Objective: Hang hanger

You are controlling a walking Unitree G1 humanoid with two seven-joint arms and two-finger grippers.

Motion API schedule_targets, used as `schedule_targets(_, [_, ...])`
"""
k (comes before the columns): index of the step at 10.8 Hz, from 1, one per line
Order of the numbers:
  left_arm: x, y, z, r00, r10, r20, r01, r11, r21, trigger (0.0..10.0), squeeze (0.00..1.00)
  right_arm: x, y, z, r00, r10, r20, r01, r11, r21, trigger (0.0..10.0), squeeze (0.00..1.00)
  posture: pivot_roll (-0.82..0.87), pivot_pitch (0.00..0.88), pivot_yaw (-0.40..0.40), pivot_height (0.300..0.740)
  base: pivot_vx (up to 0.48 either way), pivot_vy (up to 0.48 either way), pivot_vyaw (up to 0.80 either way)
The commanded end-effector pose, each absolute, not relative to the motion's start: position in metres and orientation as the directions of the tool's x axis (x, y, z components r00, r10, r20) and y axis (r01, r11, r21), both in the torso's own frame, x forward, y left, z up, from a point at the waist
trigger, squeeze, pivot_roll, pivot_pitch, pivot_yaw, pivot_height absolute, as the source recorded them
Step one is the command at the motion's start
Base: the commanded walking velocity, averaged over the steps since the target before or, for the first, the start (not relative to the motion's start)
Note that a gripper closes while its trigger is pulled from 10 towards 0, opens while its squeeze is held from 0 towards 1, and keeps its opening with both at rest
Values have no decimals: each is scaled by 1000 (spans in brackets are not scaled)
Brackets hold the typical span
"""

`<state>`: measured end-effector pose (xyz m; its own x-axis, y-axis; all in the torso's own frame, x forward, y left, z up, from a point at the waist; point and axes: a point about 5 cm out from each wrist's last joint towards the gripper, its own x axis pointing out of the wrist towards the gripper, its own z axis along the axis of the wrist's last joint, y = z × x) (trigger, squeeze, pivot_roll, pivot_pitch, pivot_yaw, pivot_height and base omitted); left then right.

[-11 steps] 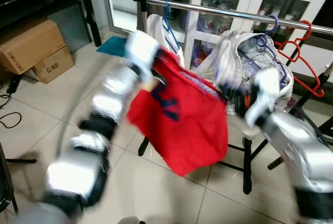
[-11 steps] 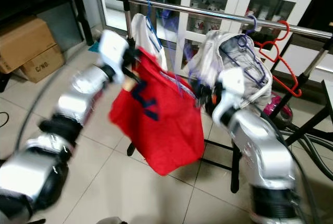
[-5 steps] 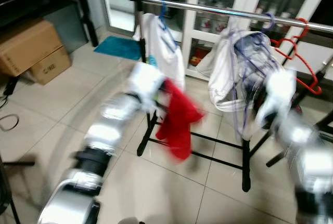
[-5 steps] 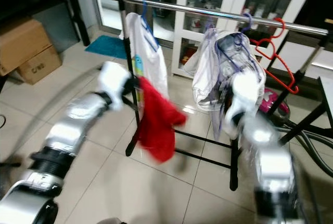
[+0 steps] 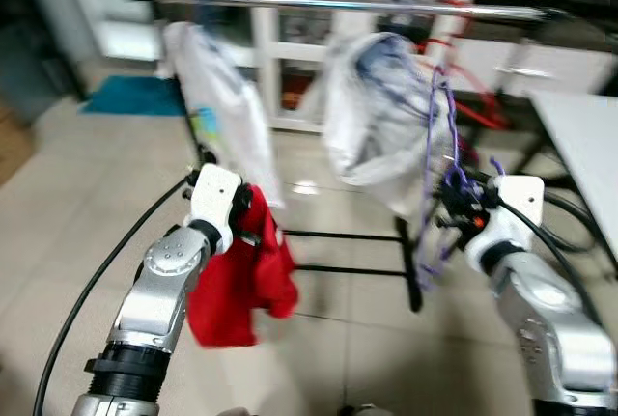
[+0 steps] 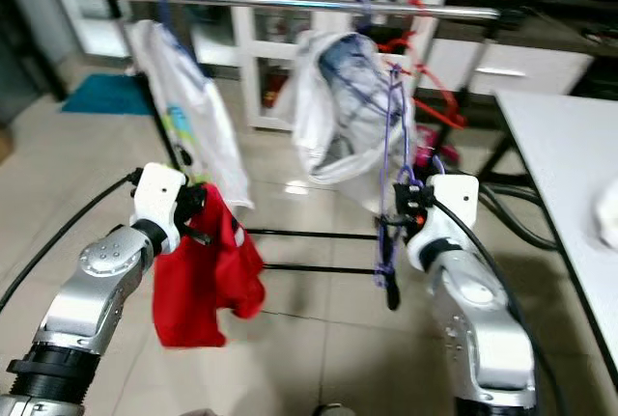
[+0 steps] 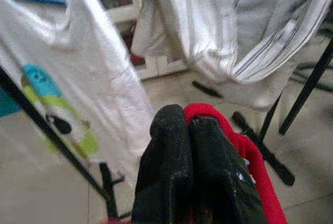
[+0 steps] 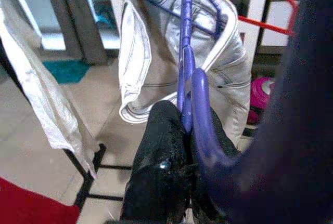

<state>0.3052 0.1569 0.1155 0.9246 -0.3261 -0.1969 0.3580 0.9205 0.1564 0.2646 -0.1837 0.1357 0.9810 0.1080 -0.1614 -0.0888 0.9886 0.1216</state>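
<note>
The right gripper (image 8: 182, 130) pinches a thin purple hanger (image 6: 389, 175) — bare, maybe bent. The left gripper (image 7: 188, 130) squeezes a red cloth (image 6: 208, 276) — below the rail (image 6: 290, 1).

Red cloth (image 6: 208, 281), purple hanger (image 6: 390, 170), white shirt (image 7: 78, 89) with a blue-green print, silver rail (image 6: 290, 1).

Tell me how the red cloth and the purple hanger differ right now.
The red cloth is soft and hangs crumpled from the left gripper; the purple hanger is a thin rigid frame standing upright in the right gripper. The cloth is red, the hanger purple. Both are clamped in shut jaws below the rail.
</note>
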Motion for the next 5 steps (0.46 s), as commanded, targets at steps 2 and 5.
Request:
schedule_targets(2, [307,161,127,950,-277,-147,298,943,149,10000,0,268,-179,148,987,101,-126,-89,991,97,10000,0,-14,0,10,740,0,0,-800])
schedule_targets(5, [300,154,131,946,-295,-135,314,936,161,10000,0,277,-178,155,991,82,-104,-75,994,73,10000,0,10,0,-14,740,0,0,-800])
